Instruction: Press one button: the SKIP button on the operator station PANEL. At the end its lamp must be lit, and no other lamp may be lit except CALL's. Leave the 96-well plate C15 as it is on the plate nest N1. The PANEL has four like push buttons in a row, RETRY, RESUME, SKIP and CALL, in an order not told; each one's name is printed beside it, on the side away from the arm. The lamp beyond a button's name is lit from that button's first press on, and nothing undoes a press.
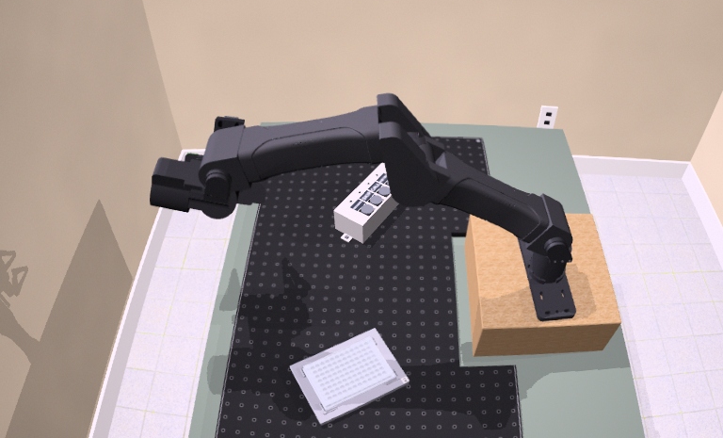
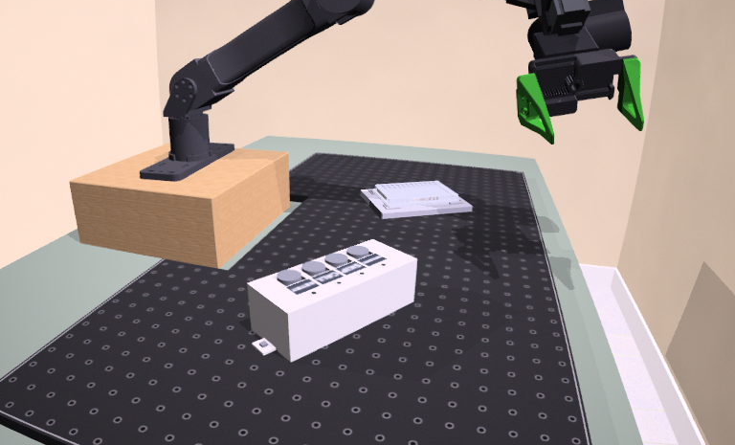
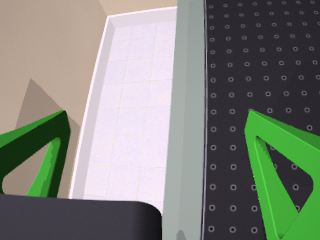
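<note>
The PANEL (image 2: 333, 297) is a white box on the black breadboard, with four grey round buttons (image 2: 324, 264) in a row on top and a printed label strip beside each; the names are too small to read. No lamp looks lit. In the top view the arm partly covers the PANEL (image 1: 366, 202). My gripper (image 2: 593, 123) has green fingers, is wide open and empty, and hangs high above the table's side edge, well away from the PANEL. The wrist view shows the gripper's fingers over the table edge. Plate C15 (image 1: 348, 370) lies on nest N1.
The arm's base stands on a wooden block (image 1: 538, 283) beside the breadboard. A small white tag (image 2: 263, 345) lies at the PANEL's near corner. A raised white rim (image 3: 90, 100) runs along the floor beyond the table edge.
</note>
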